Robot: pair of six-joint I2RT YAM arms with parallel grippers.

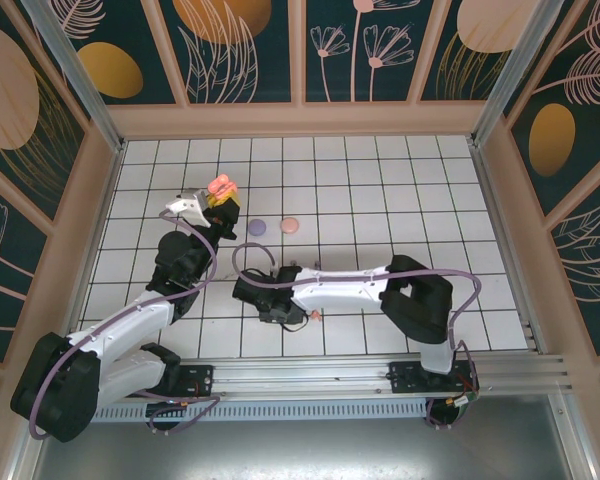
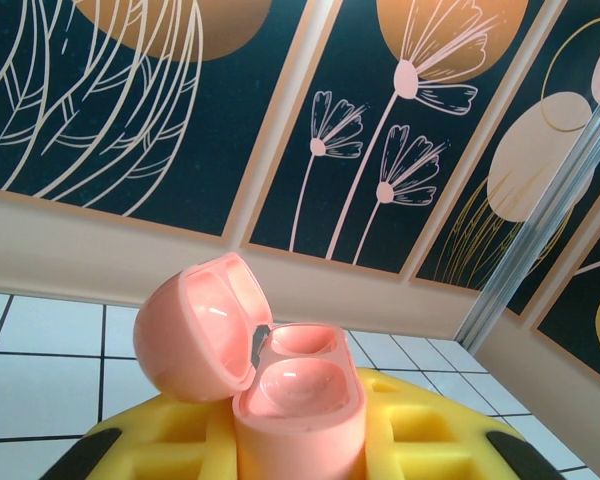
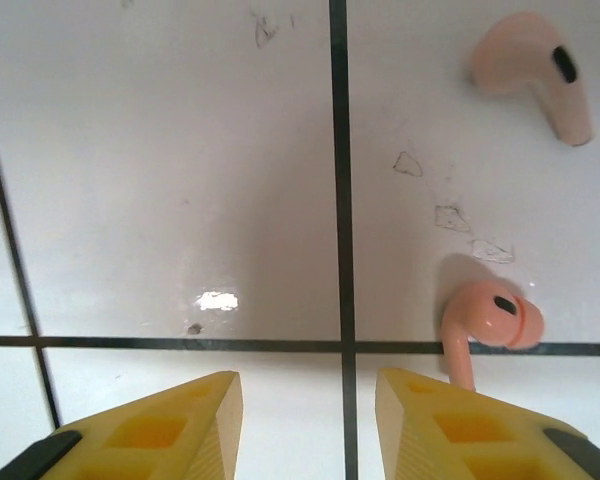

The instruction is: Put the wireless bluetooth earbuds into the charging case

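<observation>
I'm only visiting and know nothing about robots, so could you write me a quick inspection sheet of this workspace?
Surface: white tiles, a few scuffs near the buds.
Job's things: pink case open, both wells empty; near bud and far bud, both pink, lying on the tiles.
Clutter: lilac disc and coral disc, side by side, apart.
Grippers: left gripper shut on the case; right gripper open, nothing between its jaws, low over the tiles beside the near bud.
Cables: purple cables loop along both arms.
Surroundings: flowered wall panels; metal rail at the arms' bases.
</observation>
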